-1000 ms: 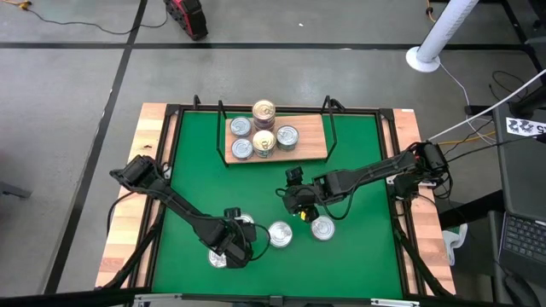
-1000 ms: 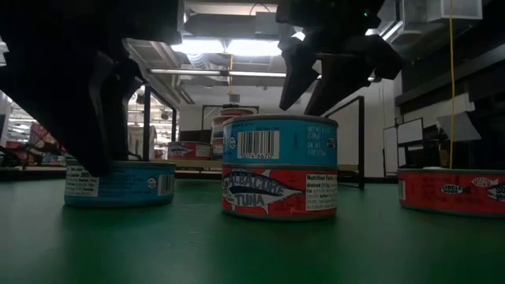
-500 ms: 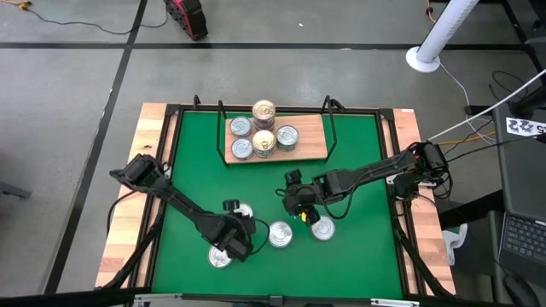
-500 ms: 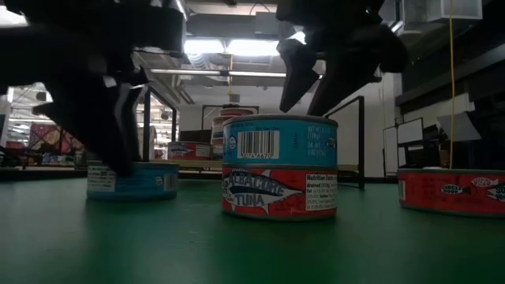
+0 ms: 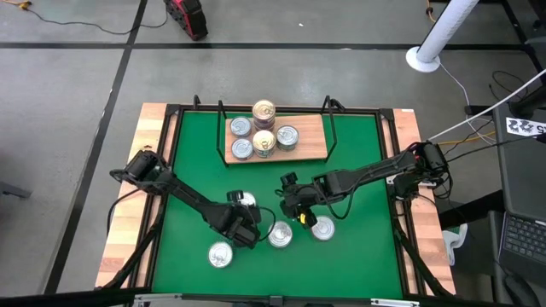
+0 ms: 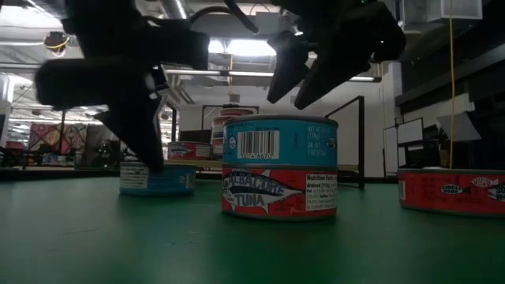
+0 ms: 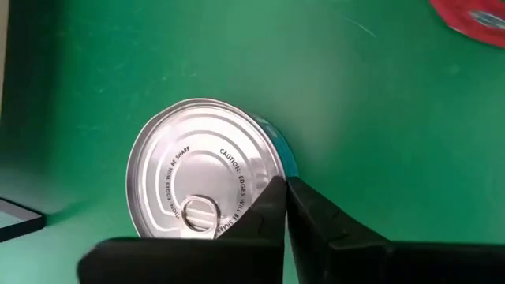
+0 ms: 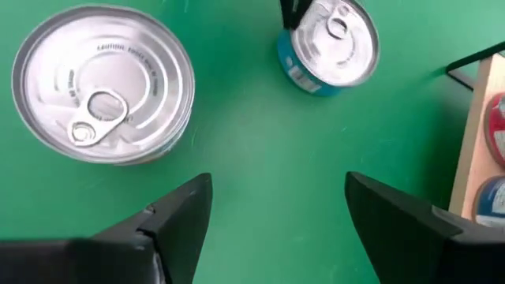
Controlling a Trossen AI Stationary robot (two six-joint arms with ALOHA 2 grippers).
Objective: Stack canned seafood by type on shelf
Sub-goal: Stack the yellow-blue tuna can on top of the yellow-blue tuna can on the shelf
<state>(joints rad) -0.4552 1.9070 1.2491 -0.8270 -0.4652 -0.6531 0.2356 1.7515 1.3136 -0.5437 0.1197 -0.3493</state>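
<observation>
— Labels first: what can you read?

— On the two-tin stack (image 6: 279, 167) near the low camera, the red lower tin says "TUNA" under a fish, with a barcode on the blue tin above. My left wrist sees a silver lid (image 7: 203, 169) stamped "CAUTION: EDGES WILL BE SHARP".

— Surface and room?

— Green mat (image 5: 196, 170) inside a black frame, pale planks along the sides, grey floor beyond. The shelf (image 5: 307, 145) sits at the far edge with tins on it, one pile of them taller.

— Your grippers?

— My left gripper (image 5: 243, 230) has its fingers pressed together, gripping nothing, just beside that lid. My right gripper (image 5: 291, 201) stands wide over the mat, holding nothing, near two loose tins.

— Anything hard to make out?

— The red tin (image 6: 453, 191) at the low view's edge is cut off, its small print unreadable.
</observation>
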